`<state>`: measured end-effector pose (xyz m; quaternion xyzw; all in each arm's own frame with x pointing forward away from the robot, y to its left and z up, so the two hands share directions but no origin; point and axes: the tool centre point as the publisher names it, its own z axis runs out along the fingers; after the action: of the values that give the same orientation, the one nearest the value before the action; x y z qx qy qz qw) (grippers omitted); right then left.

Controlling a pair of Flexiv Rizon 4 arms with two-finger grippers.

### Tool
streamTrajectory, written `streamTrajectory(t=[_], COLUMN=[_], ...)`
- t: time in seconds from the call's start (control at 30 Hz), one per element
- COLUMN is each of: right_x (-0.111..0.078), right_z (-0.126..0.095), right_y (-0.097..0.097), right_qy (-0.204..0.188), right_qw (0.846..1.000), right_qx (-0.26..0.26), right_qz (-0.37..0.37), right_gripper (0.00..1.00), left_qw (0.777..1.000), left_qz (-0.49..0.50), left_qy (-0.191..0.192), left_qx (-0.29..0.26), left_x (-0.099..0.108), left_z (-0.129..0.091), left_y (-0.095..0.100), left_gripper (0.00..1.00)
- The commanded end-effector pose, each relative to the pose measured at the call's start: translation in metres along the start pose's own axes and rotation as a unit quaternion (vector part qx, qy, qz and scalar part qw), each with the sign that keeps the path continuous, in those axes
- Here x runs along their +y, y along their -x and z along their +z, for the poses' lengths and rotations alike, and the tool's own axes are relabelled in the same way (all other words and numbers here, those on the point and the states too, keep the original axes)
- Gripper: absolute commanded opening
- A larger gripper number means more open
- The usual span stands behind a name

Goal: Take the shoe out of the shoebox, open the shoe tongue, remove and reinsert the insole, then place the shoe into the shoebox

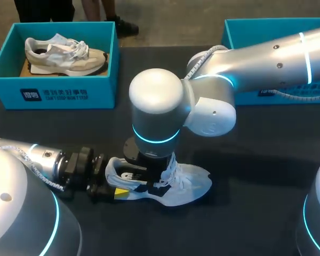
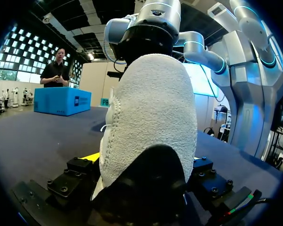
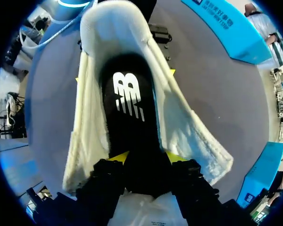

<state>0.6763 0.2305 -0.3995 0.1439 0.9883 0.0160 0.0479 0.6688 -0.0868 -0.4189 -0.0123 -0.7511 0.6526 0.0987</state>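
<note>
On the matte dark desk [image 1: 256,176], near its front middle: a white shoe [image 1: 189,186], upright on its sole, toe toward the head view's right, upper soft and fuzzy, white laces [image 1: 173,168] loose. Clamped at the heel from both sides by the left gripper [image 1: 117,184], black fingers a heel's width apart, one yellow tip showing.

From the left wrist, only the rounded heel: nubbly, towel-like weave, a stitched seam down one side, a dark patch at the base.

From the right wrist, what the glossy silver right arm [image 1: 160,106] hides from the head view: the shoe's mouth spread wide, a smooth black insole [image 3: 129,99] with a white logo inside it, pinched from two sides between the yellow tips of the right gripper [image 3: 146,157].

Far left, a teal cardboard shoebox [image 1: 53,93] holding a beige-and-white shoe [image 1: 64,53]. Far right, another teal box [image 1: 245,32].
</note>
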Motion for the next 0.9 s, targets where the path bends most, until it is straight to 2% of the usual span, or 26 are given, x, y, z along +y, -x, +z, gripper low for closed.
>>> streamTrajectory(t=[0.03,0.2,0.37,0.5,0.73,0.8,0.83,0.9], right_x=[0.006,0.009,0.004,-0.001,-0.002,-0.002,-0.001,-0.001], right_z=[0.011,0.013,0.016,0.017,0.015,0.016,0.017,0.016], right_y=[0.005,-0.001,-0.009,-0.014,-0.022,-0.023,-0.023,-0.025], right_qy=[-0.002,-0.010,-0.016,-0.020,-0.020,-0.021,-0.020,-0.020], right_qw=[1.000,0.999,0.996,0.996,0.993,0.992,0.992,0.992], right_qx=[0.024,0.050,0.081,0.091,0.112,0.119,0.124,0.124], right_qz=[-0.008,-0.016,-0.017,-0.014,-0.020,-0.024,-0.027,-0.027], right_gripper=[0.45,0.43,0.43,0.38,0.22,0.12,0.04,0.00], left_qw=[1.000,1.000,1.000,1.000,1.000,1.000,1.000,1.000], left_qz=[0.000,0.000,0.000,0.000,0.000,0.000,0.000,0.000], left_qy=[0.001,0.001,0.001,0.001,0.001,0.001,0.001,0.001], left_qx=[-0.001,-0.001,-0.001,-0.001,-0.001,-0.001,-0.001,-0.001], left_x=[0.002,0.002,0.002,0.002,0.002,0.002,0.002,0.002], left_z=[0.001,0.001,0.001,0.001,0.001,0.001,0.001,0.001], left_y=[0.001,0.001,0.001,0.001,0.001,0.001,0.001,0.001], left_gripper=[0.00,0.00,0.00,0.00,0.00,0.00,0.00,0.00])
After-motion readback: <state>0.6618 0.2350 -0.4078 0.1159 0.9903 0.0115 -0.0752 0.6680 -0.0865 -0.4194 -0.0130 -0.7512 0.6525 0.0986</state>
